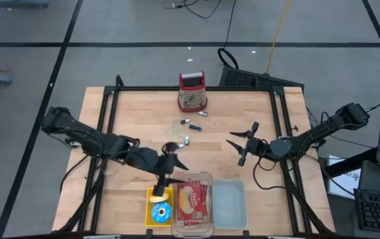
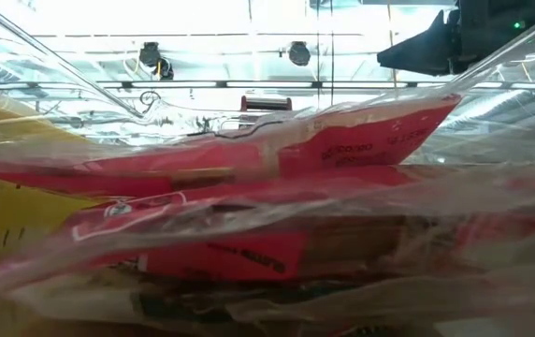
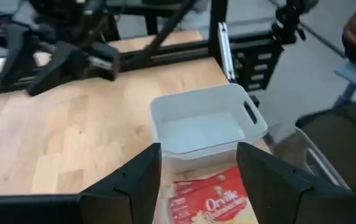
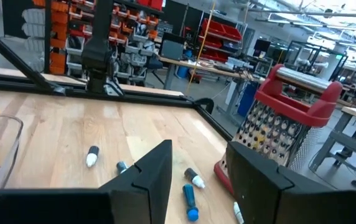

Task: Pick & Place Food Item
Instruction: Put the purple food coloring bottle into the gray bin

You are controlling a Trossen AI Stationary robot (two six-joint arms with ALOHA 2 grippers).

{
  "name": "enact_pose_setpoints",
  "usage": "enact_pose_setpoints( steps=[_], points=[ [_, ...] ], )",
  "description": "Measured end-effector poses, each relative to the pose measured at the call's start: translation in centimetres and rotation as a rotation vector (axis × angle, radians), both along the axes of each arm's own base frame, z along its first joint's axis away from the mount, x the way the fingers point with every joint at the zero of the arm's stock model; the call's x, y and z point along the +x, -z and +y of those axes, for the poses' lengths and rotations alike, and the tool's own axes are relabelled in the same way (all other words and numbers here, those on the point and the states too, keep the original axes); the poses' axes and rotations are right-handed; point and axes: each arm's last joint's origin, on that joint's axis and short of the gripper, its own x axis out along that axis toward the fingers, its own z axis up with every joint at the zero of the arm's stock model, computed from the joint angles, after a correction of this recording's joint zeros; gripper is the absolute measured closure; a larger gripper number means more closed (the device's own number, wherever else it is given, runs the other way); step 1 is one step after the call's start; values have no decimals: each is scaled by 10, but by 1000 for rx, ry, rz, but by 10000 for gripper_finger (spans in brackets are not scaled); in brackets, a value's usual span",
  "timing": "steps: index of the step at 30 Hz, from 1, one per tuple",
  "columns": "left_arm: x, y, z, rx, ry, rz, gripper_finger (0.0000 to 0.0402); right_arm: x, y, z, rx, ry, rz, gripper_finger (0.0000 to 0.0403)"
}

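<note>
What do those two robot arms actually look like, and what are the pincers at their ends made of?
Both arms are black, built of slim jointed segments with chunky rounded joints. The left gripper and the right gripper each end in two flat, angular black fingers, matte like plastic, though the material can't be confirmed. Thin black cables trail beside the right arm. No markings show.
</note>
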Motion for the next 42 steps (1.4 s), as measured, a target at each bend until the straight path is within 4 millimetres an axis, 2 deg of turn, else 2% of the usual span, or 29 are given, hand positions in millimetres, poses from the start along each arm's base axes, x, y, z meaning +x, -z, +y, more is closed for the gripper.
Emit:
enact_pose_setpoints(
  steps=[2, 9, 14, 16, 22, 30, 38, 42],
  points=[
    [-10, 14, 11, -26, -26, -12, 190, 0, 1, 0, 5, 0, 3, 264],
    [-48, 71, 50, -168, -232, 137, 190, 0, 2, 0, 13, 1, 9, 264],
    [-66, 107, 66, -245, -357, 245, 190, 1, 2, -3, 13, 18, 8, 264],
    [-70, 120, 70, -230, -381, 281, 190, 1, 2, -5, 13, 31, 9, 264],
    [-79, 152, 82, -21, -450, 343, 190, 3, 2, -12, 48, 64, -2, 264],
    [-77, 174, 91, 50, -468, 400, 190, 5, 8, -19, 50, 102, 18, 264],
    [-62, 192, 87, 42, -265, 429, 190, 1, 18, -24, 46, 123, 34, 264],
    [-58, 204, 87, 77, -255, 455, 190, 0, 19, -24, 58, 122, 20, 264]
  ],
)
